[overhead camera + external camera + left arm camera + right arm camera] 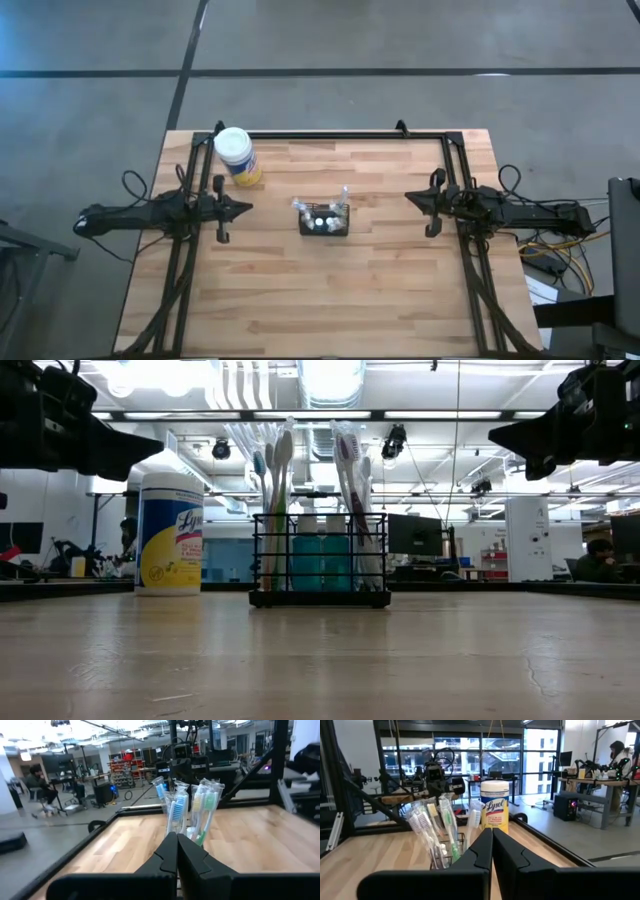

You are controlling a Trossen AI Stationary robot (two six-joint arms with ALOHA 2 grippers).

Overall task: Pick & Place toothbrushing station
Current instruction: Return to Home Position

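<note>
Spanning high view: wood table [330,300], black rail [330,133] along one long edge. Left gripper [246,208] and right gripper [410,197] hang high over opposite sides, fingers pressed together, empty, each well apart from centre. Jar [236,155] stands near railed edge, left side. Caddy [325,225] upright at table centre, apart from jar; toothbrushes [275,470] stand inside, heads up.

Black wire-mesh caddy [325,222]; matt wood-plank table [300,300]; plastic jar [236,157].
</note>
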